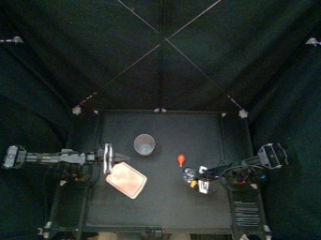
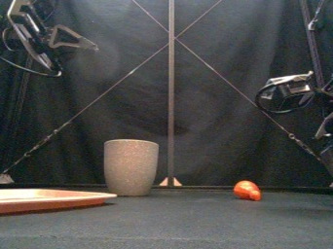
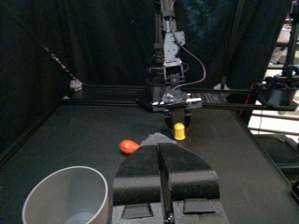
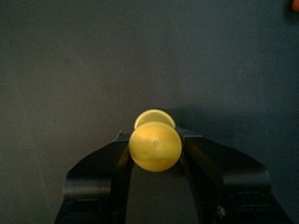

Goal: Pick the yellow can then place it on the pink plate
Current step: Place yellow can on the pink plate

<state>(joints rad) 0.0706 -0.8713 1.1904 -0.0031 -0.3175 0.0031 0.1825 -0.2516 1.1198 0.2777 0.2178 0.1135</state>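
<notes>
A small yellow can sits between the jaws of my right gripper, which is shut on it. In the top view the right gripper is at the table's right middle, with the can at its tip. The left wrist view shows the can hanging under the right gripper, close to the table. The pink plate lies front left, well apart from the can. My left gripper hovers at the left, just behind the plate, jaws together and empty.
A tall grey speckled cup stands upright at the middle back, also seen in the front view. A small red toy lies between the cup and the right gripper. The plate's edge shows low at the front left.
</notes>
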